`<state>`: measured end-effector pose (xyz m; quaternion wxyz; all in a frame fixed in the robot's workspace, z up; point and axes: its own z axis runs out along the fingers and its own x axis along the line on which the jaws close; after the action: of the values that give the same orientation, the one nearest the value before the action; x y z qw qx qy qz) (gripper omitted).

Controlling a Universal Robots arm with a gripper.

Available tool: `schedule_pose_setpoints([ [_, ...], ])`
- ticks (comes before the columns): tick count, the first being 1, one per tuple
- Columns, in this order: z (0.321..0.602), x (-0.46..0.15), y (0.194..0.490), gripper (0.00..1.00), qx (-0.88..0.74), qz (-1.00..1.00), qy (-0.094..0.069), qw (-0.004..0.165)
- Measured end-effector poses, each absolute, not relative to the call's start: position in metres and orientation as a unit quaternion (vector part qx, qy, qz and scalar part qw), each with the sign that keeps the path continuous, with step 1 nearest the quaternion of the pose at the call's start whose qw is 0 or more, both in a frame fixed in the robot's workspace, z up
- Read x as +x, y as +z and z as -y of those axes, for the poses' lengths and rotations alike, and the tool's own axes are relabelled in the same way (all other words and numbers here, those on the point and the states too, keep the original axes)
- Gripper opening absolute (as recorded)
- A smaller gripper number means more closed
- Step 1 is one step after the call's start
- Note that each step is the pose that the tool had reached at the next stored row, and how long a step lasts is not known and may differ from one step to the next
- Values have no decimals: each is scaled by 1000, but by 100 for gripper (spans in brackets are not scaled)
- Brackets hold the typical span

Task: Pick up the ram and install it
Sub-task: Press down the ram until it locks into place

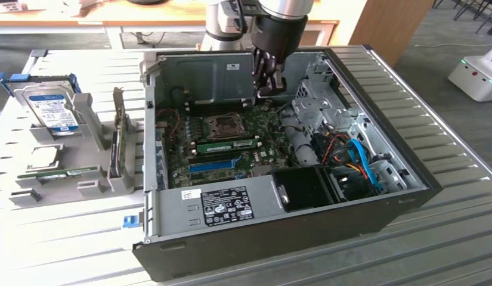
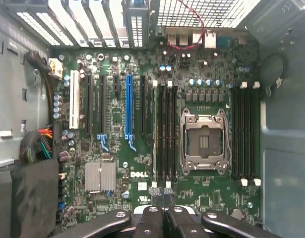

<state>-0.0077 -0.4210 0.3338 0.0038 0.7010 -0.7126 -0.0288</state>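
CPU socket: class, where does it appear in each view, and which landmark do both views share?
Exterior view: the CPU socket sits above the blue slot in the picture.
Wrist view: the CPU socket lies between two banks of black memory slots.
Shared landmark: the blue slot.

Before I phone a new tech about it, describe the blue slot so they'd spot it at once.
Look into the open case on the table, at its green motherboard. Among the long parallel slots it is the one blue slot; its neighbours are black.
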Motion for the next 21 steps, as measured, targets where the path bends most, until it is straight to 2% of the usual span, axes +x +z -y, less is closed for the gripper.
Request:
schedule_pose_setpoints([
  [21,421,1,331,11,701,713,-28,3],
])
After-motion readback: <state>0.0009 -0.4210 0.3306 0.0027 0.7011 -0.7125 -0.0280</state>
